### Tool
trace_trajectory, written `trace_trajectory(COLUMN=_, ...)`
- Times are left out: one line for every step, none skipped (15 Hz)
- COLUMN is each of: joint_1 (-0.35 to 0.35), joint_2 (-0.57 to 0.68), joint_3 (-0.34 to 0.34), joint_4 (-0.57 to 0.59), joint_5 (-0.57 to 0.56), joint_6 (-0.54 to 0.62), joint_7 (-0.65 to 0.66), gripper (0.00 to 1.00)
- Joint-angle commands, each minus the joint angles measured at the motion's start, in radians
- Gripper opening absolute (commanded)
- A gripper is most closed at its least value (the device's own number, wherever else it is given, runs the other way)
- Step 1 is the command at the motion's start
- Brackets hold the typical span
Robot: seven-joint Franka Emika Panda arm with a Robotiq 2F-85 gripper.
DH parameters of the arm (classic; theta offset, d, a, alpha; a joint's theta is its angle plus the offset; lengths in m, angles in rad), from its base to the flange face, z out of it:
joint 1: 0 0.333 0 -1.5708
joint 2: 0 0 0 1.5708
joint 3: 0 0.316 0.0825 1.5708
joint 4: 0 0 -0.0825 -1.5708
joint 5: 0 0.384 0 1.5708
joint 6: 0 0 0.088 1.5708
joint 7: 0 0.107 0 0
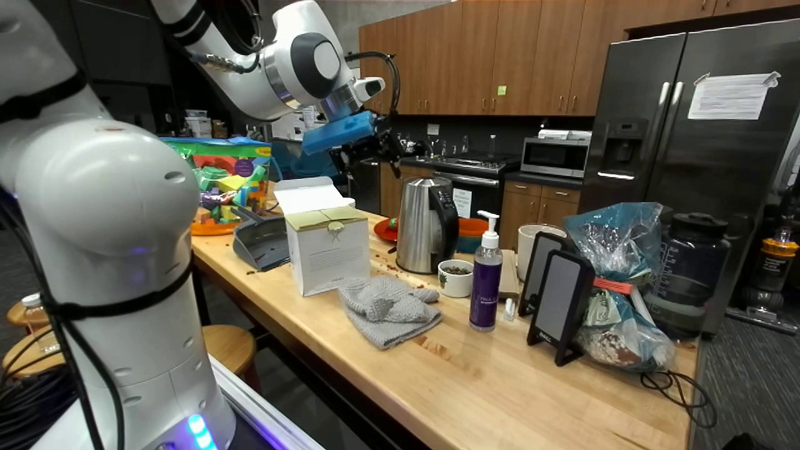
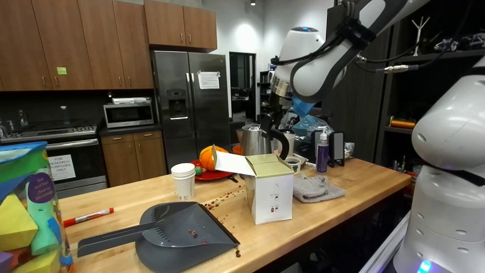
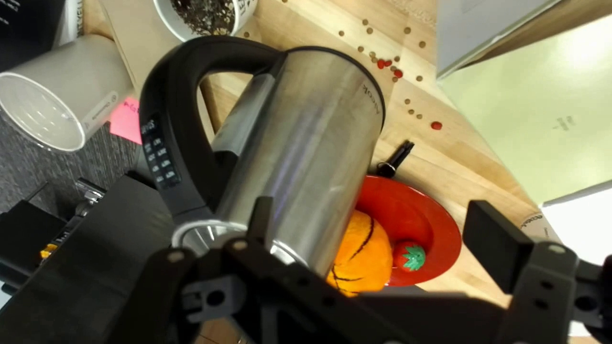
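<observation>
Hovering empty, fingers spread wide, the gripper seemed poised pre-grasp near the kettle toward the far edge of the bench, any grip calling for alignment.

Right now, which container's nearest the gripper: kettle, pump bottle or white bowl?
The steel kettle, black-handled: its top is close to the open gripper, while the pump bottle and white bowl stand farther off.

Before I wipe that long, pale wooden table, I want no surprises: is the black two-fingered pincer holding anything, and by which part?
Nothing is held: the pincer stands open, jaws apart, near the tall, cylindrical silver metal kettle.
</observation>
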Motion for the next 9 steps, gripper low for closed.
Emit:
trace_trajectory(joint_1=0.033, joint_2=-0.074, joint_3=0.053, joint_4=-0.006, joint_5=-0.023, joint_6=-0.083, joint_7=0.044, gripper=1.0)
trace_trajectory(joint_1=0.046, joint_2=-0.088, joint_3=0.068, joint_4=-0.01, joint_5=-0.022, joint_6=-0.098, joint_7=0.054, gripper=1.0)
trace_trajectory(joint_1=0.061, joint_2=-0.099, joint_3=0.087, joint_4=-0.009, joint_5=-0.024, joint_6=-0.117, joint_7=0.065, gripper=1.0)
trace_trajectory(joint_1=0.075, joint_2=-0.109, joint_3=0.101, joint_4=-0.006, joint_5=-0.023, joint_6=-0.134, joint_7=0.074, gripper=1.0)
trace_trajectory(joint_1=0.092, joint_2=-0.125, joint_3=0.12, joint_4=-0.009, joint_5=-0.023, joint_6=-0.155, joint_7=0.087, gripper=1.0)
trace_trajectory(joint_1=0.107, joint_2=-0.135, joint_3=0.136, joint_4=-0.008, joint_5=-0.021, joint_6=-0.169, joint_7=0.1, gripper=1.0)
trace_trajectory(joint_1=0.119, joint_2=-0.147, joint_3=0.159, joint_4=-0.008, joint_5=-0.027, joint_6=-0.182, joint_7=0.118, gripper=1.0)
trace_trajectory(joint_1=0.133, joint_2=-0.154, joint_3=0.179, joint_4=-0.008, joint_5=-0.027, joint_6=-0.188, joint_7=0.137, gripper=1.0)
trace_trajectory(joint_1=0.143, joint_2=-0.157, joint_3=0.205, joint_4=-0.007, joint_5=-0.032, joint_6=-0.191, joint_7=0.157, gripper=1.0)
